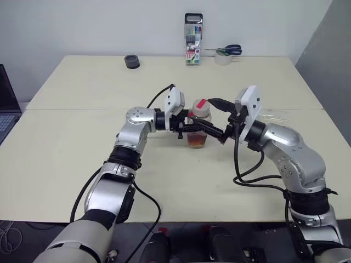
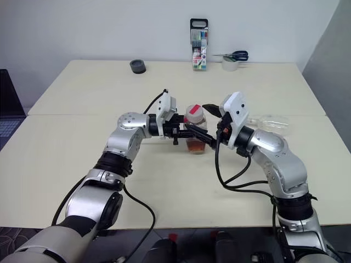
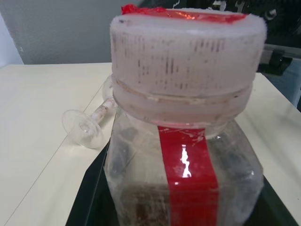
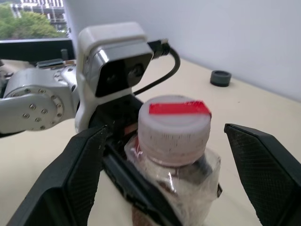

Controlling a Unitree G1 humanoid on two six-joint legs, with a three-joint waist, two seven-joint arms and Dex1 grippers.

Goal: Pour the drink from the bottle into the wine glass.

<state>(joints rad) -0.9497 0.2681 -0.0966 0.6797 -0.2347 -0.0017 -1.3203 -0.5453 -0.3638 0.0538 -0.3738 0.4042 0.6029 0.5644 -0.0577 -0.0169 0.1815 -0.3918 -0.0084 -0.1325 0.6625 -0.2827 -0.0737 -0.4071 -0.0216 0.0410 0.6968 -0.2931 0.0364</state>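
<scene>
The left gripper [image 1: 196,127] is clamped on the body of the bottle [image 1: 198,129], reaching in level from the bottle's nine o'clock side and holding it upright near the middle of the tabletop [image 1: 82,148]. The bottle's whitish cap [image 4: 174,128] carries a red strip across its top, and another red strip runs down the clear squarish body. The drink [image 1: 197,141] sits dark amber in the bottom part of the bottle.

The right gripper [image 4: 174,165] stands with its fingers [image 4: 70,174] wide apart — one on each side of the cap, neither touching it in the right wrist view. It comes in from the bottle's three o'clock side.

The wine glass [image 3: 89,125] lies on its side on the tabletop, well out at about three o'clock from the bottle, beyond the right arm — its round foot and stem show in the left wrist view.

At the far edge, towards twelve o'clock, stand a marker pack [image 1: 193,40], scissors [image 1: 226,50] on a tape roll, and a small dark ring [image 1: 131,61].
</scene>
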